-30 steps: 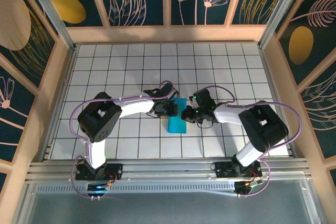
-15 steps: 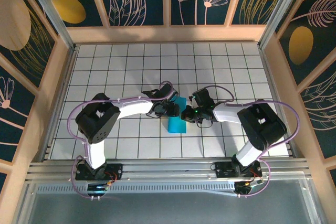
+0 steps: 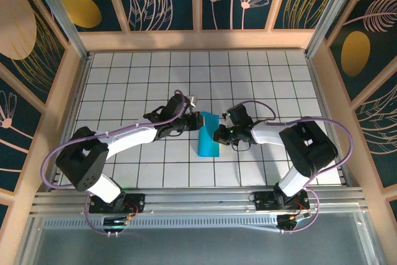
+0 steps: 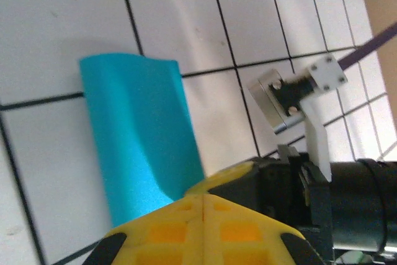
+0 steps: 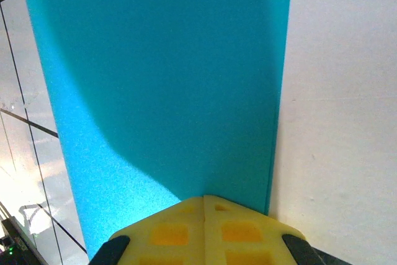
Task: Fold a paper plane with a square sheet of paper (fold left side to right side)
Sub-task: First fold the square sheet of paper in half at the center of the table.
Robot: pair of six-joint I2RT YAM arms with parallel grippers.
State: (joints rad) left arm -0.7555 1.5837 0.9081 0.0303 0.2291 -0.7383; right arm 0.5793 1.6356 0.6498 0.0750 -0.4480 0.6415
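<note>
The square sheet of paper (image 3: pixel 207 141) lies folded into a narrow turquoise rectangle near the table's middle. In the left wrist view the paper (image 4: pixel 133 134) bulges a little instead of lying flat. My right gripper (image 3: pixel 218 134) is shut, and its yellow tips press down on the paper's right edge. In the right wrist view that gripper (image 5: pixel 205 198) sits on the paper (image 5: pixel 155 72) just inside its long edge. My left gripper (image 3: pixel 195 118) hovers at the paper's upper left corner. It (image 4: pixel 203 196) is shut with nothing between its fingers.
The table is a white tiled floor (image 3: pixel 149 79) with black grid lines. Wooden walls (image 3: pixel 68 103) with metal posts close in the left, right and far sides. The right wrist's grey camera bracket (image 4: pixel 291 94) stands close in front of my left gripper.
My left gripper has let go, shut and drawn back to the upper left of the paper. Its arm has swung out to the left. The right gripper has stayed pressed on the paper.
</note>
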